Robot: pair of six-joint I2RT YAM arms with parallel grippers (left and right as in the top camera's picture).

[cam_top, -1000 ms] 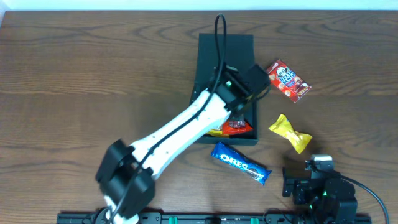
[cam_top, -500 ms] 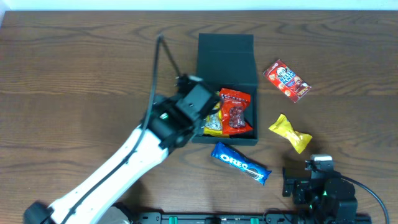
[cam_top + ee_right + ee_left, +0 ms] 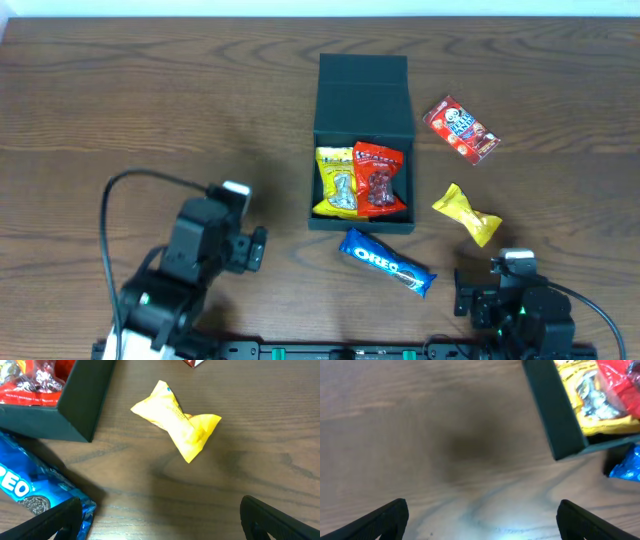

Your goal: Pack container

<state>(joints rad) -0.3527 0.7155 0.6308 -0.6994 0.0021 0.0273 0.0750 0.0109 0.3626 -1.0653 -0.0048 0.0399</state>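
Note:
The dark teal-green container [image 3: 318,180] stands at the table's centre with its lid [image 3: 363,95] flipped back. Inside lie a yellow packet [image 3: 336,182] and a red packet [image 3: 379,180]. The container's corner also shows in the left wrist view [image 3: 552,417] and the right wrist view [image 3: 82,407]. My left gripper [image 3: 480,520] is open and empty over bare wood, left of the container. My right gripper [image 3: 160,520] is open and empty at the front right, below a yellow wrapped snack [image 3: 177,422].
A blue Oreo packet [image 3: 387,262] lies in front of the container, also in the right wrist view [image 3: 35,492]. A yellow wrapped snack [image 3: 467,213] and a red snack box [image 3: 461,129] lie to the container's right. The left half of the table is bare wood.
My left arm has pulled back from over the container to the front left of the table, uncovering the yellow and red packets inside. The right arm has not moved.

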